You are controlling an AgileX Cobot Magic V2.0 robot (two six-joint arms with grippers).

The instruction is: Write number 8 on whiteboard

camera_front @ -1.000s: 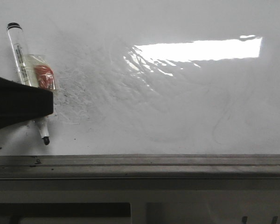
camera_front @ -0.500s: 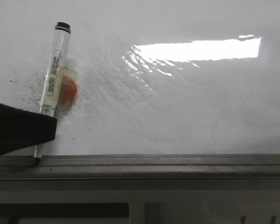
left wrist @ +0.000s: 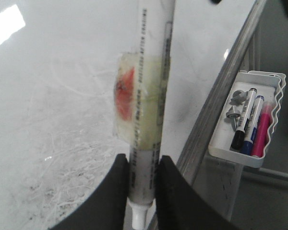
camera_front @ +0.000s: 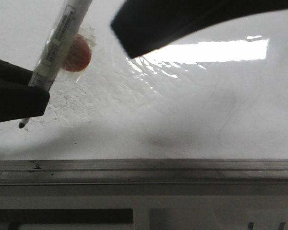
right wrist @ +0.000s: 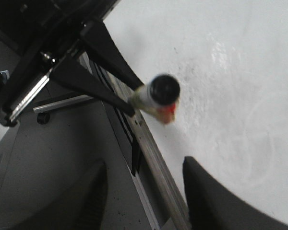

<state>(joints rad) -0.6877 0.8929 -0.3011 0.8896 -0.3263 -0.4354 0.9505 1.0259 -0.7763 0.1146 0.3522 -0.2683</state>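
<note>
The left end effector [left wrist: 143,179] is clamped on a white marker [camera_front: 57,36] with an orange blob taped to its barrel; the marker tilts, its black tip [camera_front: 22,125] just over the whiteboard [camera_front: 206,110] near the grey frame [camera_front: 158,165]. No drawn 8 shows, only grey smudges. The right end effector [right wrist: 144,191] hangs with fingers spread and empty, above the marker's cap. A small tray [left wrist: 247,120] of markers sits beside the frame.

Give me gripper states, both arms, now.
Left gripper: closed on the marker.
Right gripper: open, holding nothing.
</note>
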